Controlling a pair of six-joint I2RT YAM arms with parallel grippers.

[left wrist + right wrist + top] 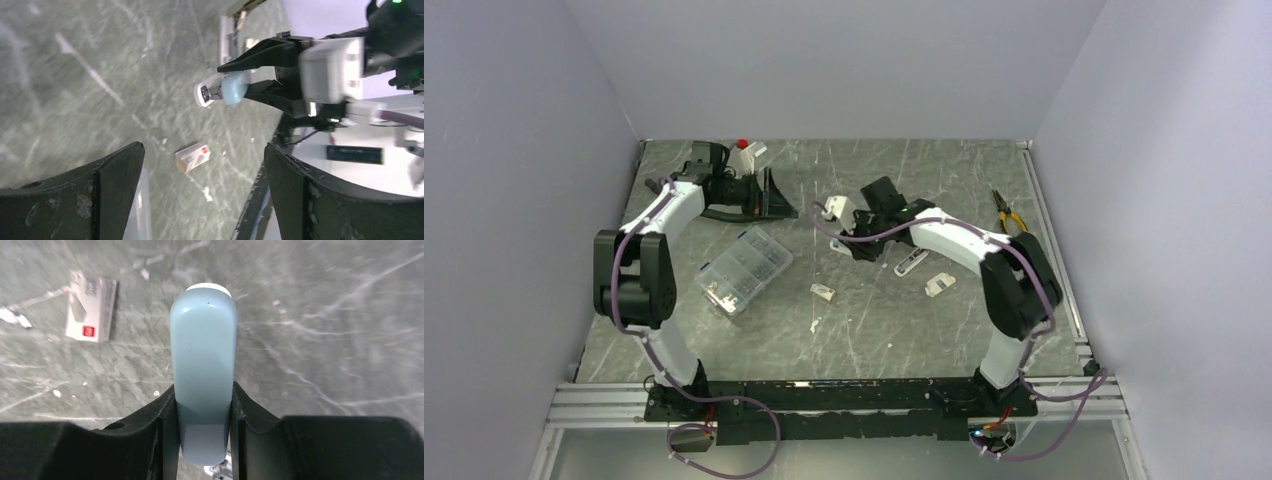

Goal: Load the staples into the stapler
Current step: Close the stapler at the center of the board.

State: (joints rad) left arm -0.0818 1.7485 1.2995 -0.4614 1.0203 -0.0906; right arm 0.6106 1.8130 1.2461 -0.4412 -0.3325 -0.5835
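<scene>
Stapler [202,370] sits pinched between right fingers [155,432], arm [954,240] stretched leftward over table [924,335].

Grey marbled table [874,340], closed in by pale lilac walls [844,60]. Left of centre, a clear plastic compartment case [742,270], lying at an angle. Near the far right edge, pliers [1009,215] with yellow handles. At the far left, a white bottle [746,150] with a red cap.

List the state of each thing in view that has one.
right claw: shut on the blue stapler
blue stapler: clamped between the jaws
left claw: open, empty
staple box: flat on the table, ungripped
clear case: on the table, lid unclear
pliers: flat on the table
</scene>
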